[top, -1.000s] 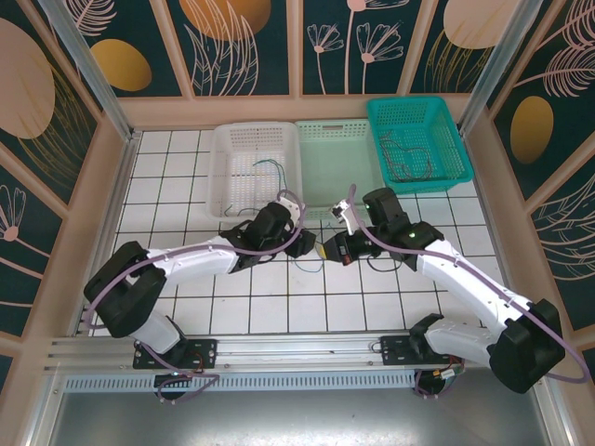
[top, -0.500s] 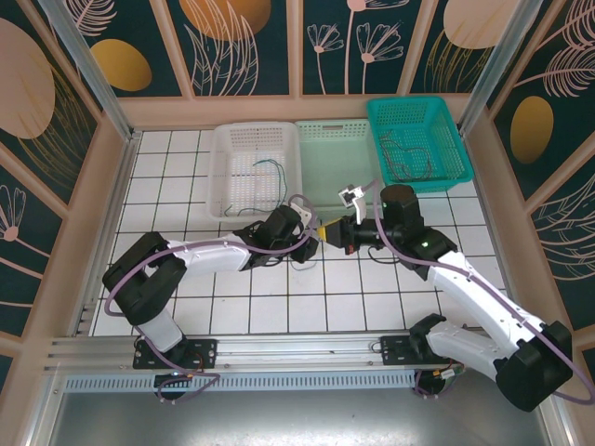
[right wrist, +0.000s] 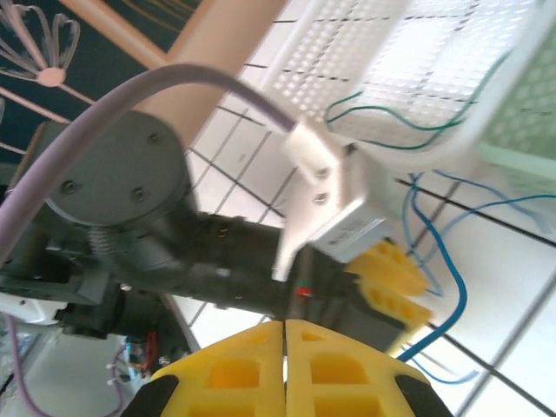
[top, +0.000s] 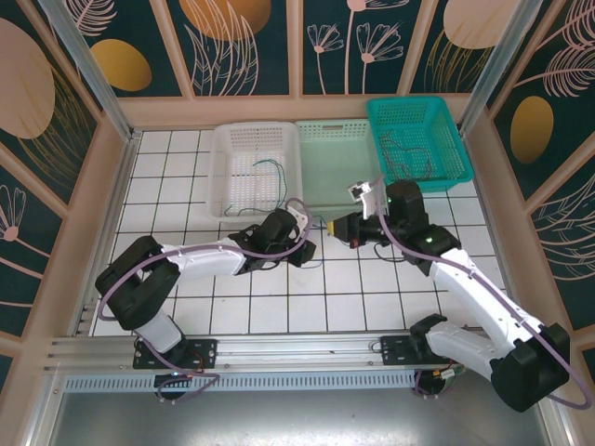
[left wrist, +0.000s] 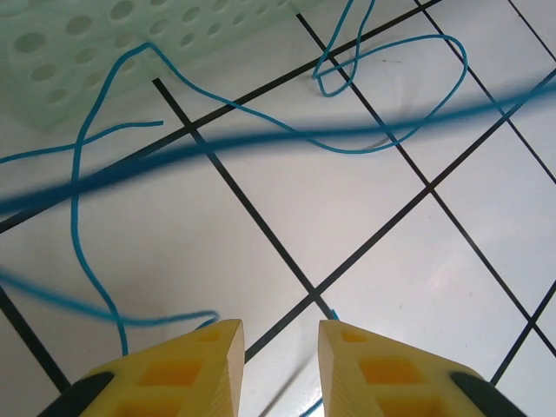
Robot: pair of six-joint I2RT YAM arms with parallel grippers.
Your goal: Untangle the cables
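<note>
Pulling back toward 2 o'clock in the overhead view, the right claw point(top: 337, 225) had opened a small gap from the left claw point(top: 302, 251), which it had nearly touched half a second before. Its jaws were pressed together. In its own wrist view the blue cable point(right wrist: 454, 300) ran up to the tips, so I judged it pinched there.

The left claw stood narrowly parted low over the white-tiled worktop point(top: 186, 307), gripping nothing. Slack loops of blue lay on the tiles toward 12 and 1 o'clock of it, near the corner of the white basket point(top: 223, 167). A blurred blue strand crossed its view from 9 to 3 o'clock, apparently lifted clear of the tiles. The pull was probably drawing one length out of the tangle, but plenty remained crossed.

The pinch point itself was hidden behind the yellow tips. From above, the cable between the claws was too thin to follow. Whether the strands were one cable or two could not be told.
</note>
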